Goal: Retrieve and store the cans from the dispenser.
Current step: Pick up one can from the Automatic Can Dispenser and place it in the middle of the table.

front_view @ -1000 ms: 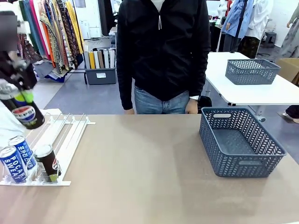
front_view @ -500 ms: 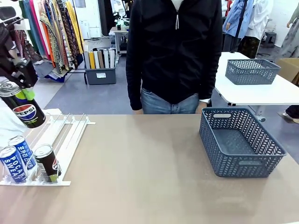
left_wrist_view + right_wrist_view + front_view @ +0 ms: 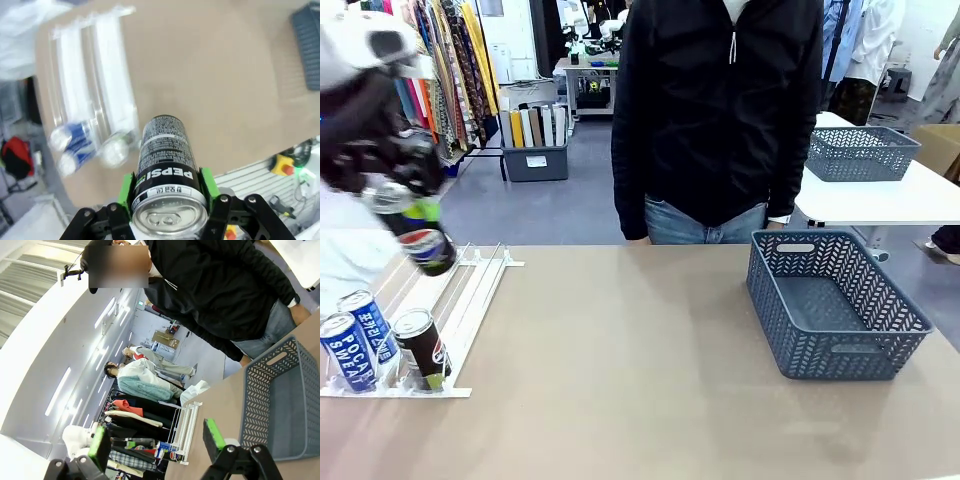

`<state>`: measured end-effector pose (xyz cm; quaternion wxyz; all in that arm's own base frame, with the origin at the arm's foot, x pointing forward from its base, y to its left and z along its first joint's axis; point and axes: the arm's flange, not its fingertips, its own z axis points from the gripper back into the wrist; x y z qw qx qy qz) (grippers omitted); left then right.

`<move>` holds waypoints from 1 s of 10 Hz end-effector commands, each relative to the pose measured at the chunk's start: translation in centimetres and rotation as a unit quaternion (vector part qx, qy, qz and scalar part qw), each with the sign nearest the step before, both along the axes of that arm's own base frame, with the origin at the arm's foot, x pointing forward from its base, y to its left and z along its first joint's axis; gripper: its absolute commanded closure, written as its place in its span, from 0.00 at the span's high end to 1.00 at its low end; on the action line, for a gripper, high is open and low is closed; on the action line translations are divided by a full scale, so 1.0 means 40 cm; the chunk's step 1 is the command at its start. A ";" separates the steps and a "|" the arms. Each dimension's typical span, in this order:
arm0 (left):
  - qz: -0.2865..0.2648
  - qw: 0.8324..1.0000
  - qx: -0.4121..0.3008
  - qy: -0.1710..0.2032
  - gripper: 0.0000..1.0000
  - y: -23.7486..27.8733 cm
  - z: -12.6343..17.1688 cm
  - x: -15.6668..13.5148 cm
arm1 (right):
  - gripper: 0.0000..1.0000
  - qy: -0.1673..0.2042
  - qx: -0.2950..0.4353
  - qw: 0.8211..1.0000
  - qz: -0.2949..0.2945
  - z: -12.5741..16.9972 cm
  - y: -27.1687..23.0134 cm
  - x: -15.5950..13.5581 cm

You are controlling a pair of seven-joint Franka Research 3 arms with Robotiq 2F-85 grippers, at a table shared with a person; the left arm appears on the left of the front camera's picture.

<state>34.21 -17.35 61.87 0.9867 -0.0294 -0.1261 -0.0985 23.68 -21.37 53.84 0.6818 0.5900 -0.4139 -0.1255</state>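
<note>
The left gripper is clamped on a black Pepsi can, its green pads pressing both sides just below the silver top, in the air over the dispenser. Three more cans sit at the dispenser's low end. The right gripper gapes wide, empty.

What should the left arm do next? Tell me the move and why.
Probably swing the Pepsi can across toward the basket: the left gripper holds it clamped between its pads, lifted above the dispenser, and the basket looks empty.
</note>
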 end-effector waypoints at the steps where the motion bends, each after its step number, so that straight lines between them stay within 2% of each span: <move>1: -0.127 0.992 -0.014 0.024 0.00 -0.240 -0.059 0.189 | 1.00 -0.014 0.011 1.000 -0.003 0.010 0.001 0.003; 3: -0.187 0.981 0.022 0.034 0.00 -0.473 -0.189 0.297 | 1.00 -0.014 0.011 1.000 -0.003 0.010 0.001 0.003; 4: -0.208 0.976 0.022 0.051 0.00 -0.544 -0.248 0.332 | 1.00 -0.014 0.011 1.000 -0.003 0.010 0.001 0.003; 6: -0.190 0.979 0.027 0.067 0.00 -0.618 -0.351 0.388 | 1.00 -0.014 0.011 1.000 -0.003 0.010 0.001 0.003; 7: -0.180 0.980 0.065 0.059 0.00 -0.641 -0.409 0.394 | 1.00 -0.014 0.011 1.000 -0.003 0.010 0.001 0.003; 10: -0.182 0.974 0.100 0.090 0.00 -0.657 -0.511 0.409 | 1.00 -0.014 0.011 1.000 -0.003 0.010 0.001 0.003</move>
